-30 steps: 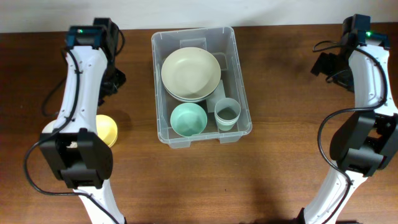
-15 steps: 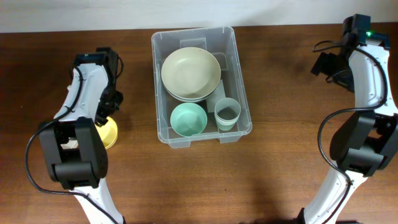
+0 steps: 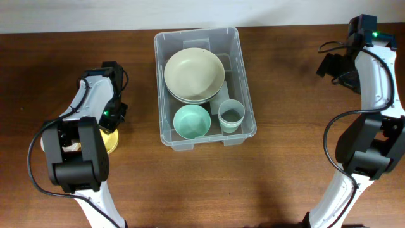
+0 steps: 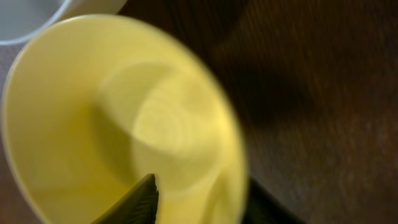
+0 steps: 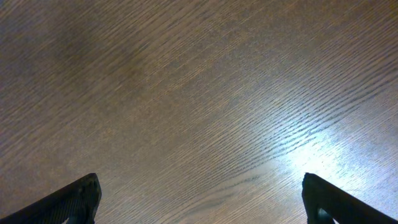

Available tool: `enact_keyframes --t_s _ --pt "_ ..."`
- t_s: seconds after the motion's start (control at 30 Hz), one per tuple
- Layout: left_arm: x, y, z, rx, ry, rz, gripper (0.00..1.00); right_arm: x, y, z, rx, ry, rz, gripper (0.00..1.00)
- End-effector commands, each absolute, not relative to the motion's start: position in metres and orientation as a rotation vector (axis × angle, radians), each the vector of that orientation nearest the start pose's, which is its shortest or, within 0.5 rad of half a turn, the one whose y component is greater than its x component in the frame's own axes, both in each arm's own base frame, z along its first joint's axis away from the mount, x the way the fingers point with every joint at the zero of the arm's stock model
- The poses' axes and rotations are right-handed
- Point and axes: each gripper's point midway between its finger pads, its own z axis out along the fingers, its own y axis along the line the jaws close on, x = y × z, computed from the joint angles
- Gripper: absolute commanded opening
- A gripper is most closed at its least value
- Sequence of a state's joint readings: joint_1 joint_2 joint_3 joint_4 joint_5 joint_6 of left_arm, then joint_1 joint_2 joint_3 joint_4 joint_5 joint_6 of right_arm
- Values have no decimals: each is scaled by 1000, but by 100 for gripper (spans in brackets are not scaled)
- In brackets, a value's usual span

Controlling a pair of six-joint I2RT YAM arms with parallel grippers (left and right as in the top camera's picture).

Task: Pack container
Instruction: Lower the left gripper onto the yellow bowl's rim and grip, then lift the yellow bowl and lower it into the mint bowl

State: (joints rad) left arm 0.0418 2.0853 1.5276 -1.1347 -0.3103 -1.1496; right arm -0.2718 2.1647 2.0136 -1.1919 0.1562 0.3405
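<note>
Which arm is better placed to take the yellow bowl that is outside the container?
Left. The left gripper is closing on the yellow bowl's rim; the right gripper faces only table, beyond the container.

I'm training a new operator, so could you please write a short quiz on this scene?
1. True or false: the yellow bowl lies outside the container.
2. What stands beside the green bowl? A) cup B) spoon C) lid
3. Fill in: the right gripper is open over bare ____.
Key: 1 true; 2 A; 3 table.
</note>
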Motion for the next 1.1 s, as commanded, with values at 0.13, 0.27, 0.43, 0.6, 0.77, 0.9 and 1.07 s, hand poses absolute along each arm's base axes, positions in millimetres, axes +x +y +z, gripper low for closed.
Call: enact_keyframes --t_s 0.13,0.27,0.43,0.6,0.77,0.9,1.07 --pt "362 72 30 -1683 2505 489 1 449 -156 118 912 2749 -222 99" --pt "363 72 30 -1635 2542 490 1 449 -156 118 912 2749 -223 99" --pt "380 67 45 -1504 2596 423 0 449 -156 118 912 2749 -222 99" --pt "427 61 98 -1174 2617 316 0 449 -156 118 912 2749 -222 99" --pt "483 32 181 -618 2605 166 1 449 -156 118 912 2749 -222 99" --pt "505 -9 233 -268 2543 58 1 449 -156 118 912 2749 -222 99" --pt "497 -76 256 137 2539 -71 0 449 -156 118 912 2749 -222 99"
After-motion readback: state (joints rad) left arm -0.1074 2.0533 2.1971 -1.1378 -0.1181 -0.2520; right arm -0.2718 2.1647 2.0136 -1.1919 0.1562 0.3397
